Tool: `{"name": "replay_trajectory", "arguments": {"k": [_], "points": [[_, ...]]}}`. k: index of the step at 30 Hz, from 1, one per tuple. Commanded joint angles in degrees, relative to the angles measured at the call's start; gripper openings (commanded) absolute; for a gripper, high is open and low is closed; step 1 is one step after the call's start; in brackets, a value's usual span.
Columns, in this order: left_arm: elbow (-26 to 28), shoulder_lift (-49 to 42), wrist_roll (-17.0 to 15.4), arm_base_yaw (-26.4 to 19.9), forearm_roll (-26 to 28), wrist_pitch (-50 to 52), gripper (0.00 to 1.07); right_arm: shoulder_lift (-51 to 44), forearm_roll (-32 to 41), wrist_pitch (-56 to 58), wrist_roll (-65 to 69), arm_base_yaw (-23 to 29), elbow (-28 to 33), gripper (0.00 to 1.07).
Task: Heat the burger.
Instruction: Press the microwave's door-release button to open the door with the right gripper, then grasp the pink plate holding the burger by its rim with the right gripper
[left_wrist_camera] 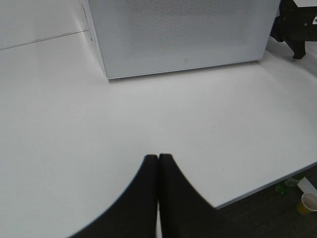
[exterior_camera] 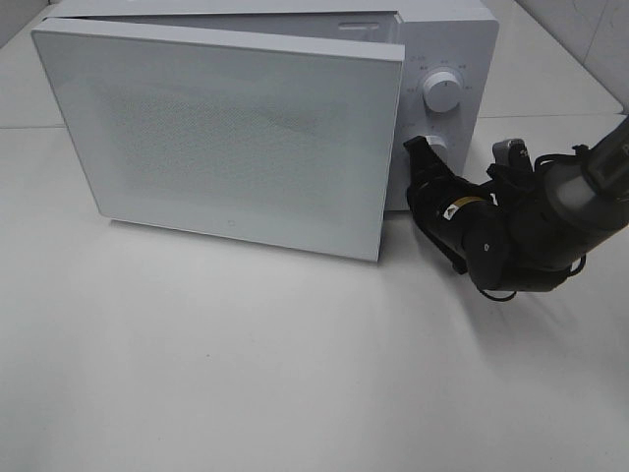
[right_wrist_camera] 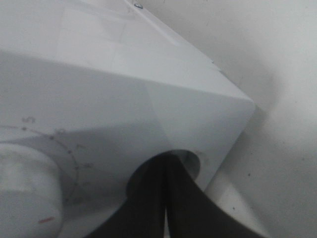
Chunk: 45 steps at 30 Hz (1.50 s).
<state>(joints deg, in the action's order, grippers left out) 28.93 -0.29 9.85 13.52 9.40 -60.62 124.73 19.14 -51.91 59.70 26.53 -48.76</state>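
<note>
The burger is out of view in every frame. The white microwave (exterior_camera: 447,59) stands at the back of the table, and its door (exterior_camera: 236,138) hangs partly open, swung out toward the front. My right gripper (exterior_camera: 430,147) is shut, with its tips against the lower round knob (right_wrist_camera: 192,162) of the control panel, below the upper dial (exterior_camera: 442,94). The upper dial also shows in the right wrist view (right_wrist_camera: 25,198). My left gripper (left_wrist_camera: 158,157) is shut and empty, low over the bare table in front of the door (left_wrist_camera: 183,29). It does not show in the exterior high view.
The white table (exterior_camera: 246,374) runs across the front. Its edge (left_wrist_camera: 277,176) shows in the left wrist view, with a paper cup (left_wrist_camera: 308,202) and a green bottle (left_wrist_camera: 283,187) on the floor beyond. The right arm (exterior_camera: 531,216) lies beside the microwave's right corner.
</note>
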Motion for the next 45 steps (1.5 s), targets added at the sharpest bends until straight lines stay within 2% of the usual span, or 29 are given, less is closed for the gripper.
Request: {"name": "replay_trajectory", "arguments": {"k": [1, 9, 11, 16, 25, 29, 33, 34, 37, 39, 45], "points": [[-0.17, -0.46, 0.00, -0.23, 0.17, 0.69, 0.00, -1.15, -2.98, -11.34, 0.06, -0.52, -5.56, 0.00], [-0.17, -0.46, 0.00, -0.23, 0.17, 0.69, 0.00, -2.01, -2.18, -7.73, 0.23, -0.52, -4.64, 0.00], [-0.17, -0.46, 0.00, -0.23, 0.11, 0.69, 0.00, -4.07, -1.15, -2.58, -0.11, -0.52, -2.29, 0.00], [-0.17, -0.46, 0.00, -0.23, 0.11, 0.69, 0.00, -6.30, -1.55, -1.15, -1.32, -0.52, 1.60, 0.00], [-0.17, -0.46, 0.00, -0.23, 0.11, 0.69, 0.00, -13.12, -11.12, 0.92, -1.49, -0.52, 13.87, 0.03], [-0.17, -0.46, 0.00, -0.23, 0.11, 0.69, 0.00, -14.55, -13.58, 0.52, -1.89, -0.52, 16.67, 0.03], [-0.17, -0.46, 0.00, -0.23, 0.17, 0.69, 0.00, -16.96, -18.11, 0.52, -8.08, -0.52, 19.48, 0.04], [-0.17, -0.46, 0.00, -0.23, 0.17, 0.69, 0.00, -18.22, -20.45, 0.69, -15.07, -0.52, 19.94, 0.05], [-0.17, -0.46, 0.00, -0.23, 0.17, 0.69, 0.00, -19.08, -22.98, 0.80, -20.74, -0.52, 19.94, 0.06], [-0.17, -0.46, 0.00, -0.23, 0.17, 0.69, 0.00, -20.68, -27.90, 0.74, -32.09, -0.52, 19.88, 0.07], [-0.17, -0.46, 0.00, -0.23, 0.17, 0.69, 0.00, -22.00, -28.82, 1.72, -41.54, -0.52, 19.88, 0.08]]}}
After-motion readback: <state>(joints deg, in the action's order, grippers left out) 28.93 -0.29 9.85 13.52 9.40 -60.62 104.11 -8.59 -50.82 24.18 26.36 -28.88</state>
